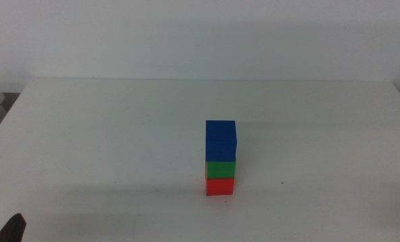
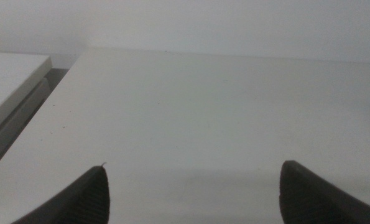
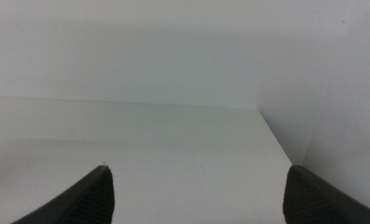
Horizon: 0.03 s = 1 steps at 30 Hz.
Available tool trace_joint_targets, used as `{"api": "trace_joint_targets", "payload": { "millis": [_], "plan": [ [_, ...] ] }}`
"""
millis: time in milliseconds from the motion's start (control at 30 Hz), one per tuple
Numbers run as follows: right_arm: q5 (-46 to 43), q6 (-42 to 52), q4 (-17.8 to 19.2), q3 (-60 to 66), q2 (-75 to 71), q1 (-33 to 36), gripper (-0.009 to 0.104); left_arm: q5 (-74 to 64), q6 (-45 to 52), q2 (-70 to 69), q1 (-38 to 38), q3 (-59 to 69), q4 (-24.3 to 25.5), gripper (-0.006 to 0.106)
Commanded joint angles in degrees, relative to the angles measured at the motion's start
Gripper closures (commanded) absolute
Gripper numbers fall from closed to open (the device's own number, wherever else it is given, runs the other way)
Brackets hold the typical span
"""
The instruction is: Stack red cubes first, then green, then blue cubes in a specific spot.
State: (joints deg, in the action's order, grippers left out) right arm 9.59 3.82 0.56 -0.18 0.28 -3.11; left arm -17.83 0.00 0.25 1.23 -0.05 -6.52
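I see my left gripper [image 2: 194,193] and right gripper [image 3: 197,193] both spread wide, holding nothing — each over bare white table [image 1: 105,128]. Mid-table stands the stack: blue cube [image 1: 221,140] on green cube [image 1: 221,169] on red cube [image 1: 220,186].

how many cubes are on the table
3, in one stack: red cube on the table, green cube on it, blue cube on top. None seem hidden.
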Motion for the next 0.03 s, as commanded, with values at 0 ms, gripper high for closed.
{"api": "trace_joint_targets", "payload": {
  "millis": [0],
  "plan": [
    [-0.5, 0.6, 0.6, 0.2, -0.3, -0.3, 0.002, 0.5, 0.0, -0.2, 0.0, 0.1, -0.1, 0.007]
  ]
}}
